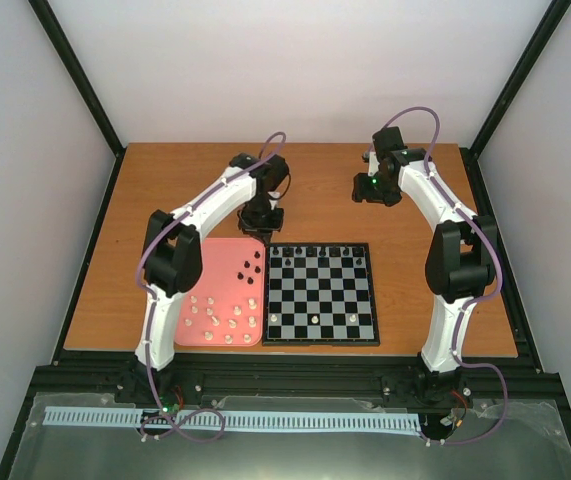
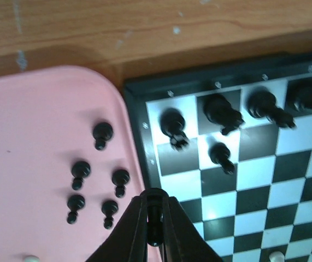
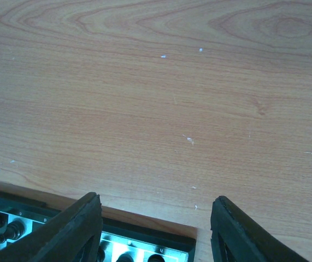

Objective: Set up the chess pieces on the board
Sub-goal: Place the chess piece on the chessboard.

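Note:
My left gripper (image 2: 154, 201) is shut on a black chess piece (image 2: 154, 215) and holds it above the seam between the pink tray (image 2: 35, 136) and the board (image 2: 265, 180). In the top view the left gripper (image 1: 263, 220) hangs over the board's (image 1: 320, 295) far left corner. Several black pieces (image 2: 221, 112) stand on the board's back rows, and several black pawns (image 2: 102, 132) lie on the tray. My right gripper (image 1: 375, 188) is open and empty above bare table behind the board; its wrist view (image 3: 156, 229) shows the board's far right corner (image 3: 145, 245) below it.
Cream-white pieces (image 1: 225, 315) are scattered on the near half of the pink tray (image 1: 220, 290), and three white pieces (image 1: 313, 318) stand on the board's near rows. The wooden table (image 3: 156, 98) stretches behind the board, inside a black frame.

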`<action>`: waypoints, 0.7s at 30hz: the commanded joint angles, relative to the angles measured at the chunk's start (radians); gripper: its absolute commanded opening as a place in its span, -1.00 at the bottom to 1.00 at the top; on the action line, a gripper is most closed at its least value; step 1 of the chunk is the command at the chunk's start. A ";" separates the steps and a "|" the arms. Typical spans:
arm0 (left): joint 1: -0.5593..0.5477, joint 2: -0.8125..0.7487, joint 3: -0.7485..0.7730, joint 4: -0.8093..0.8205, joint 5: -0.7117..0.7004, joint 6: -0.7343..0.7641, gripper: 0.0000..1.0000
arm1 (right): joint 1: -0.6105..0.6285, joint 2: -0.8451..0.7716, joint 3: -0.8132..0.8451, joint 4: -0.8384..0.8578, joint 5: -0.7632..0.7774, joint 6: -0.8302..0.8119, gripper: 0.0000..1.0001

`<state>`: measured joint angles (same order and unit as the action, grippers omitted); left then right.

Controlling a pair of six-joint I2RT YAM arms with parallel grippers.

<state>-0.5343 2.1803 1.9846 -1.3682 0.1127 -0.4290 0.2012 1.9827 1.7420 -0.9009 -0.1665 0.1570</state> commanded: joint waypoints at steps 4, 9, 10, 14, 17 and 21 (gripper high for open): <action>-0.029 -0.086 -0.095 0.007 0.035 -0.031 -0.91 | -0.009 -0.014 -0.006 0.008 0.001 -0.005 0.10; -0.035 -0.110 -0.168 0.042 0.048 -0.045 -0.90 | -0.009 -0.011 -0.008 0.010 0.000 -0.005 0.10; -0.036 -0.111 -0.174 0.047 0.050 -0.046 -0.90 | -0.009 -0.012 -0.008 0.010 0.000 -0.005 0.10; -0.038 -0.097 -0.173 0.061 0.053 -0.051 -0.90 | -0.009 -0.008 -0.007 0.010 0.001 -0.006 0.10; -0.040 -0.083 -0.158 0.068 0.063 -0.056 -0.90 | -0.009 -0.008 -0.008 0.008 0.005 -0.007 0.10; -0.045 -0.063 -0.138 0.070 0.072 -0.059 -0.89 | -0.009 -0.010 -0.009 0.008 0.004 -0.008 0.10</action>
<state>-0.5697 2.1082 1.8000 -1.3155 0.1642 -0.4675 0.2012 1.9827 1.7420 -0.9005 -0.1684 0.1570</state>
